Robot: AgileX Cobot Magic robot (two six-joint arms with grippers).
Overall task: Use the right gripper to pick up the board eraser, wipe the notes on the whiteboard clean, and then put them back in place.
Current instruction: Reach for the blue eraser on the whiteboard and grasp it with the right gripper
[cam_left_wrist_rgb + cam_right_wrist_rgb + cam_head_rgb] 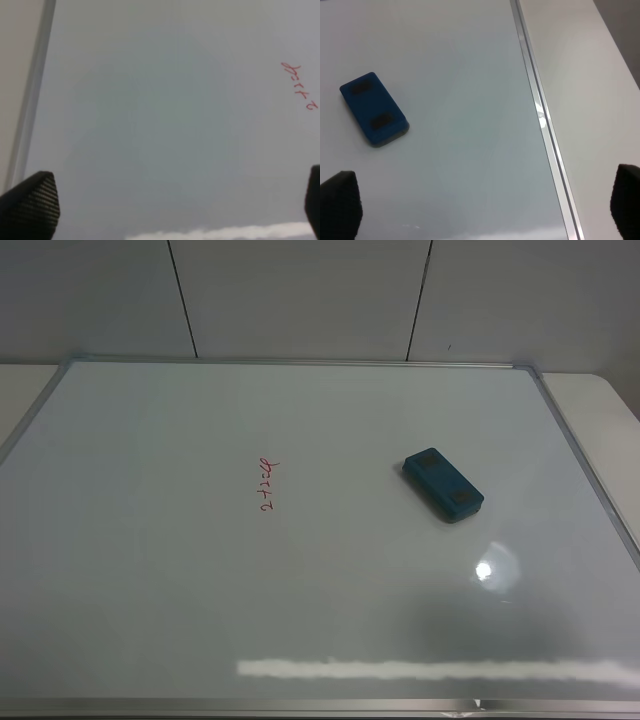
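Note:
The whiteboard [150, 570] fills most of the exterior high view. The teal-blue board eraser [443, 483] lies flat on it, right of centre; it also shows in the right wrist view [374, 108]. The red notes [267, 486] run in a short line near the board's middle, and show in the left wrist view [299, 86]. Neither arm shows in the exterior high view. My right gripper [482, 215] is open and empty, its fingertips [340, 202] wide apart, back from the eraser. My left gripper [175, 210] is open and empty over bare board.
The board's silver frame [540, 115] runs along its right edge, with pale table [590, 75] beyond. The left frame edge [32, 95] shows in the left wrist view. A grey panelled wall [300, 295] stands behind the board.

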